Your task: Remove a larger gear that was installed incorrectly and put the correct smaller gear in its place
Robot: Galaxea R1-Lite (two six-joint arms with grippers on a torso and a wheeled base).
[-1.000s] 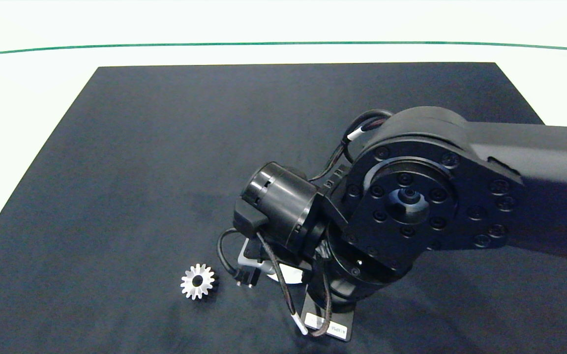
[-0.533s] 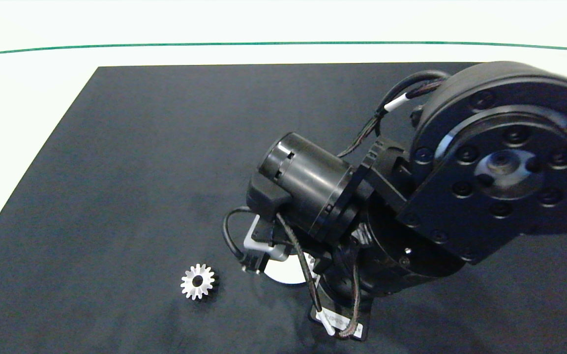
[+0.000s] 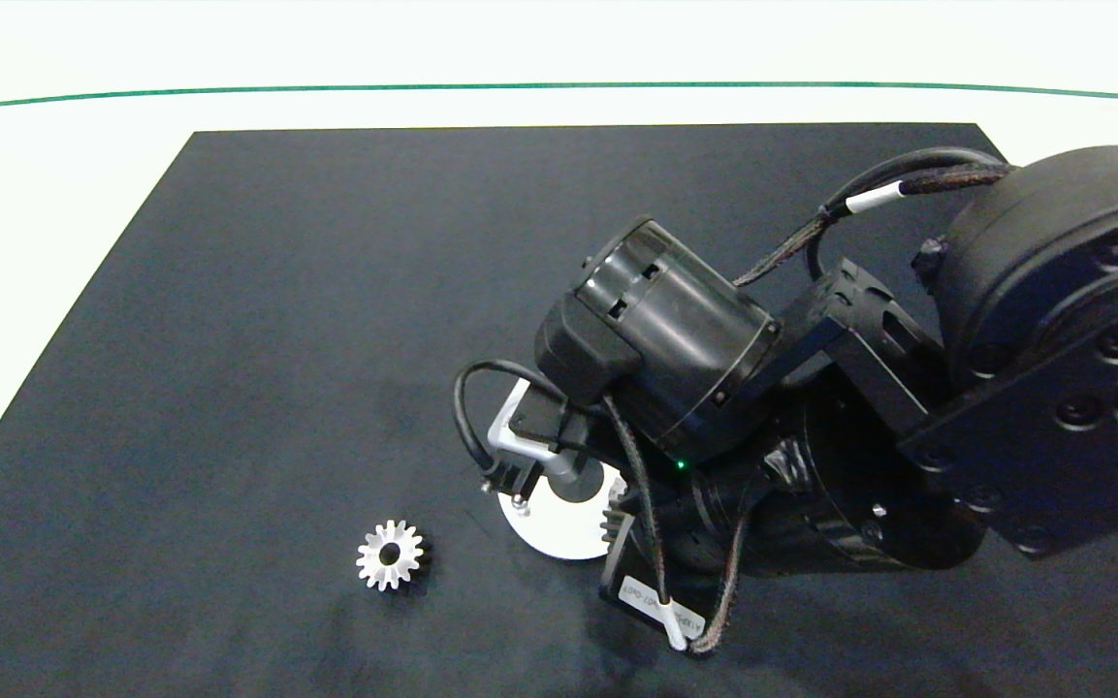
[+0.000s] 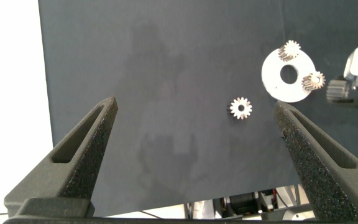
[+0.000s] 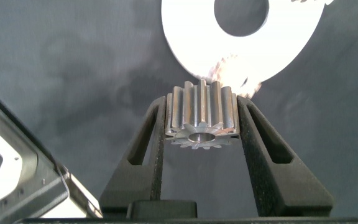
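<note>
In the head view the right arm's own wrist point(image 3: 675, 339) and cables cover the right gripper and what it carries. They also cover much of the white disc point(image 3: 559, 528). A toothed edge shows at the disc's rim under the cables, but which gear it belongs to cannot be told there. In the right wrist view the disc point(image 5: 191, 37) is cut off by the frame edge.

The right gripper point(image 5: 202, 106) pinches the smaller gear point(image 5: 201, 121) between its two fingertips. The fingers press on opposite toothed sides, and the bore faces back toward the wrist. The disc lies just beyond the fingertips, past the held gear. Whether gear and disc touch cannot be told.

The larger gear point(image 3: 390, 555) lies flat on the dark mat point(image 3: 326, 291). It is apart from the disc, off to the side of the right gripper, with nothing touching it.

The left gripper point(image 4: 196, 106) hangs high above the mat with its fingers spread wide and nothing between them. The larger gear point(image 4: 240, 108) lies well below it. Farther out, two other small gears point(image 4: 290, 50) point(image 4: 314, 80) sit on the disc point(image 4: 277, 84).
</note>
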